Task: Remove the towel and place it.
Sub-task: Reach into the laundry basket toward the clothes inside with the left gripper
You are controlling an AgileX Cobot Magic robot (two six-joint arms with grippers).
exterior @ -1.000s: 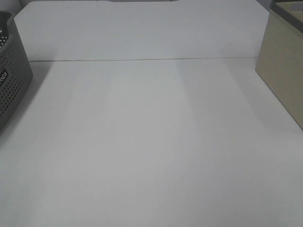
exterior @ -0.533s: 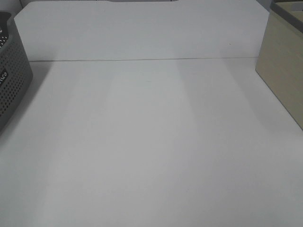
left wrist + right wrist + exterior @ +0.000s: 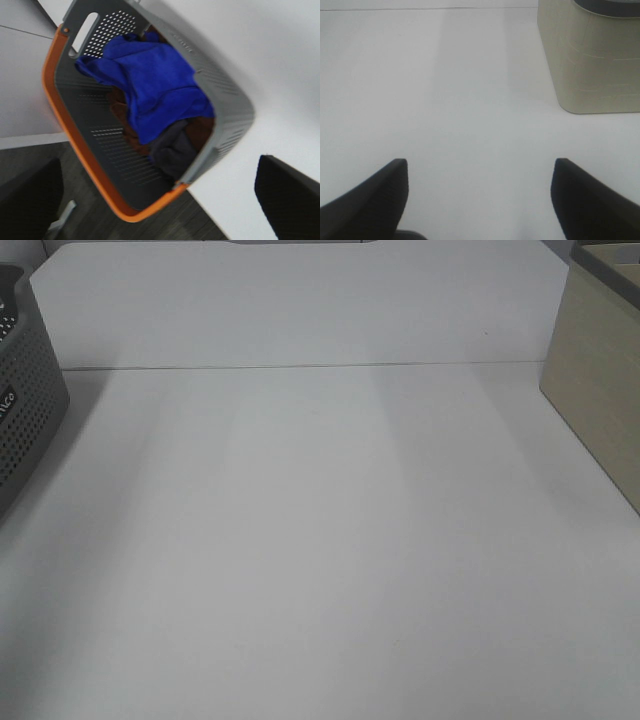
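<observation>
Towel point(image 3: 155, 85) seen only in left wrist view: blue, crumpled inside grey orange-rimmed basket point(image 3: 65, 125), atop brown and dark grey cloths point(image 3: 172, 147). Left pincer point(image 3: 159, 165) spread above basket, gripping nothing. Exterior high view gives only basket's perforated outer wall at 10 o'clock, beige bin point(image 3: 600, 390) at 2 o'clock, white surface point(image 3: 320, 540) between. Right pincer point(image 3: 480, 165) spread over surface, bin near, shown by right wrist view alone

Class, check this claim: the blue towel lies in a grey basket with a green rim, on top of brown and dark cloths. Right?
One error: the left wrist view shows the rim is orange, not green. The towel does lie in the grey basket, on top of the brown cloth and the dark cloth.
</observation>
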